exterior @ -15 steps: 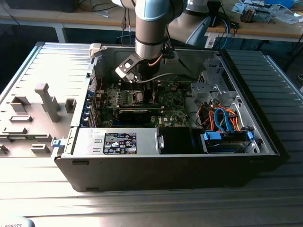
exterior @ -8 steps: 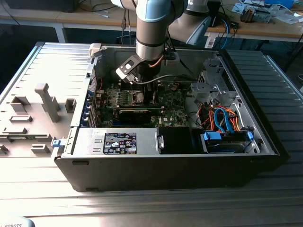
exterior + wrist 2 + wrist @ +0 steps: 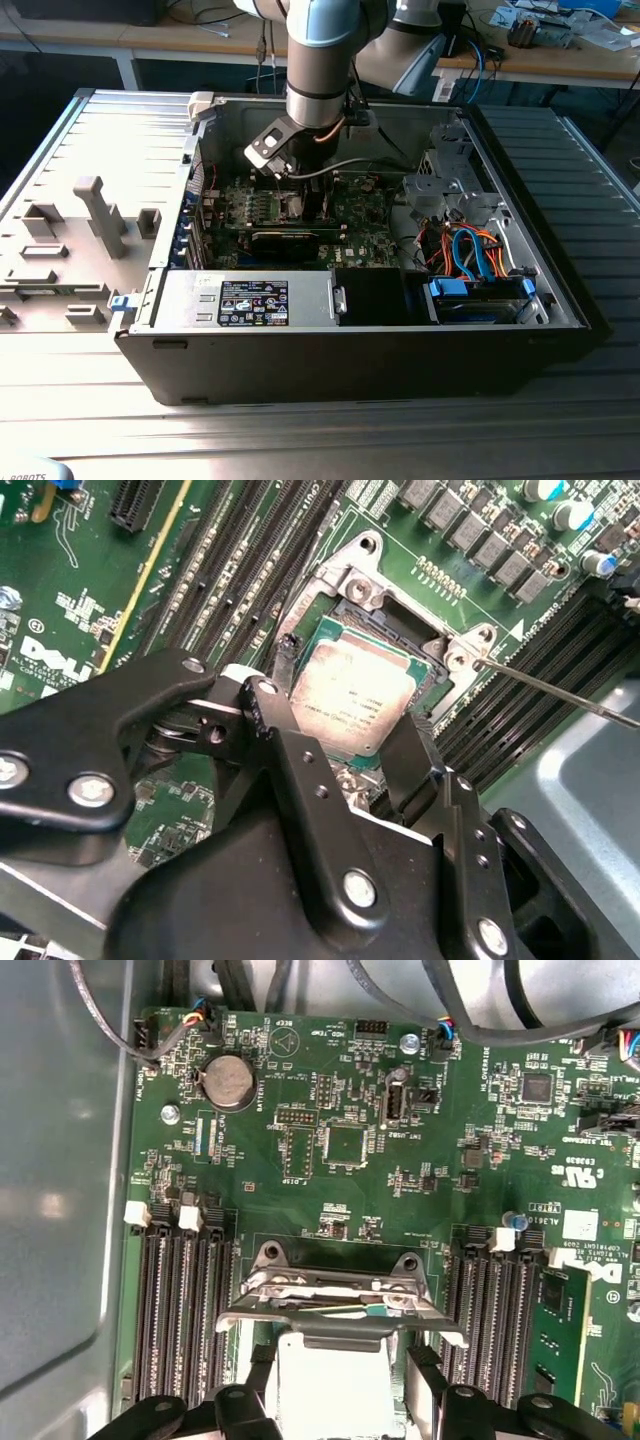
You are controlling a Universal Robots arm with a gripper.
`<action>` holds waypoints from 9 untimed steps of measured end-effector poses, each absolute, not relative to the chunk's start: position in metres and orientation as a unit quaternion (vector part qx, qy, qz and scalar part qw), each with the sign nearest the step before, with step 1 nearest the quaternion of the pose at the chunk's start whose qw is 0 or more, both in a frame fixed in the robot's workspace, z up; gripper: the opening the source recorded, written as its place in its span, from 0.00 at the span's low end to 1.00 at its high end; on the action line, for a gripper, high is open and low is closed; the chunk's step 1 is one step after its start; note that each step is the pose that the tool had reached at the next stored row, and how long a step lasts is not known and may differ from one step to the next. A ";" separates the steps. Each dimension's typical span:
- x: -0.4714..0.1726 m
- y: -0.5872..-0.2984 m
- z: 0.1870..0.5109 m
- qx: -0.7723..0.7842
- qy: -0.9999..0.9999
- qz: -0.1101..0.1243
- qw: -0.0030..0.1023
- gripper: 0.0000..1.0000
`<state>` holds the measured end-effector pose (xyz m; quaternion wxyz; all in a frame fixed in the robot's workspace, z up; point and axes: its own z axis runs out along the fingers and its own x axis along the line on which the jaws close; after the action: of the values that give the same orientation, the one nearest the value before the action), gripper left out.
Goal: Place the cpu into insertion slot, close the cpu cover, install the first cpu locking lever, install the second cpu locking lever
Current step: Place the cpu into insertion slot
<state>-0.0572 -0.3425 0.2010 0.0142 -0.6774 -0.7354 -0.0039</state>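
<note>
The cpu (image 3: pixel 352 695), a square chip with a silver face, lies level at the insertion slot (image 3: pixel 398 615), inside the slot's dark frame on the green board. My gripper (image 3: pixel 350 702) straddles it, one black finger (image 3: pixel 272 715) against one edge and the other finger (image 3: pixel 422 745) against the opposite edge. In the first wrist view the cpu (image 3: pixel 332 1385) shows bright between the same fingers (image 3: pixel 262 1358), and the cpu cover (image 3: pixel 335 1288) stands swung up at the slot's far edge. A thin locking lever (image 3: pixel 560 690) sticks out free beside the slot. In the exterior view the gripper (image 3: pixel 300 205) is down inside the case.
Long black memory slots (image 3: pixel 185 1310) flank the socket on both sides. A coin battery (image 3: pixel 228 1080) and cables (image 3: pixel 480 1020) lie beyond it. The case (image 3: pixel 350 350) holds a power supply (image 3: pixel 250 300), a grey drive cage (image 3: pixel 450 185) and blue and orange cables (image 3: pixel 475 255).
</note>
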 end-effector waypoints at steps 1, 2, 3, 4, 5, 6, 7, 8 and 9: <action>-0.058 -0.342 0.201 -0.677 -0.735 -0.005 0.015 0.62; -0.058 -0.342 0.201 -0.677 -0.735 -0.007 0.017 0.62; -0.060 -0.342 0.201 -0.677 -0.735 -0.009 0.019 0.62; -0.061 -0.342 0.201 -0.677 -0.736 -0.010 0.020 0.62; -0.061 -0.342 0.201 -0.674 -0.738 -0.011 0.020 0.62; -0.061 -0.342 0.201 -0.672 -0.740 -0.011 0.021 0.62; -0.061 -0.342 0.200 -0.671 -0.741 -0.012 0.021 0.62; -0.062 -0.342 0.200 -0.671 -0.741 -0.012 0.022 0.62; -0.064 -0.342 0.200 -0.671 -0.741 -0.013 0.023 0.62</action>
<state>-0.0644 -0.3423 0.1998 0.0232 -0.6712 -0.7408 -0.0135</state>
